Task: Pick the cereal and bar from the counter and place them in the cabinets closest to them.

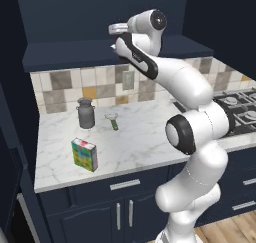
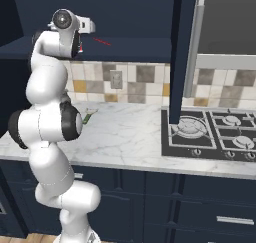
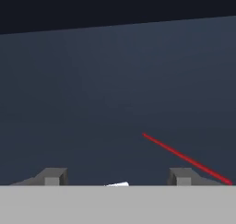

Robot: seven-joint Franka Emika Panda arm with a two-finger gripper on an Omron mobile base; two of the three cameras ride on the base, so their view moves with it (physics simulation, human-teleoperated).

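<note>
The navy cabinets [image 1: 100, 17] span the wall above the tiled backsplash, and my arm reaches up into the open wall cabinet, with the hand over its shelf [image 2: 135, 49]. Below lies the white marble tabletop [image 1: 140, 137], with navy doors and drawers beneath it and a black gas hob [image 2: 215, 132] set into it at the right.

On the tabletop, the grey metal jug [image 1: 86, 113] stands upright near the backsplash. Nearer the front edge and well apart from it, the cereal [image 1: 84, 154] stands upright on the marble, its patchwork front facing out. Between the jug and my arm lies a small green-handled utensil [image 1: 114, 121].

My gripper [image 3: 117, 178] looks into the dark back of the cabinet. Its two finger tips stand well apart, with nothing clamped between them. The bar [image 2: 102, 41] lies on the cabinet shelf just ahead of my hand, seen edge-on as a thin red line; in the hand view it runs past my right finger tip, though I cannot tell whether it touches it.
</note>
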